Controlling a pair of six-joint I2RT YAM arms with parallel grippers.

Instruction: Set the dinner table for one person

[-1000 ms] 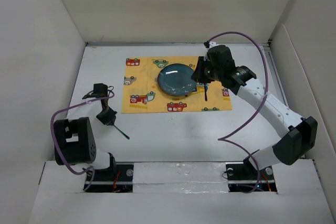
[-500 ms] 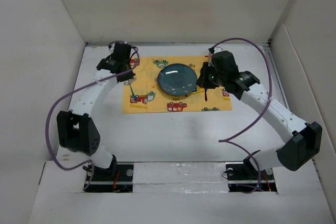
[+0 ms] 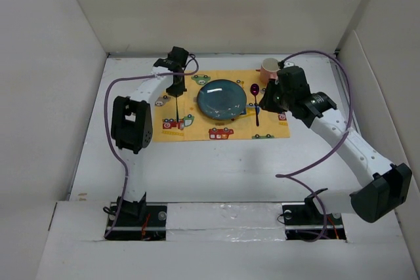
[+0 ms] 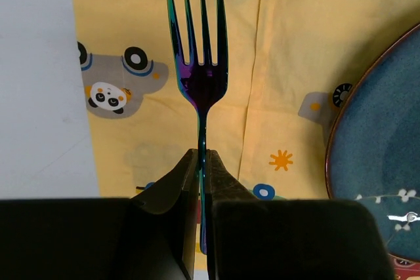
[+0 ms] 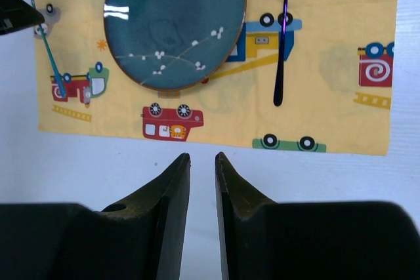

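Plain white dinner table (image 3: 216,168) (walled); left hand (image 4: 200,157) pinches fork (image 4: 200,83), right hand (image 5: 203,158) parted, empty.

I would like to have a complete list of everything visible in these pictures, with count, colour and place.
dinner table: one, white, under everything
mat: one, yellow with cartoon cars, on the table's far middle
plate: one, dark teal, middle of the mat
spoon: one, purple, on the mat right of the plate
cup: one, pink, at the mat's far right corner
fork: one, iridescent purple-green, over the mat left of the plate
left gripper: one, black, shut on the fork
right gripper: one, black, open, empty
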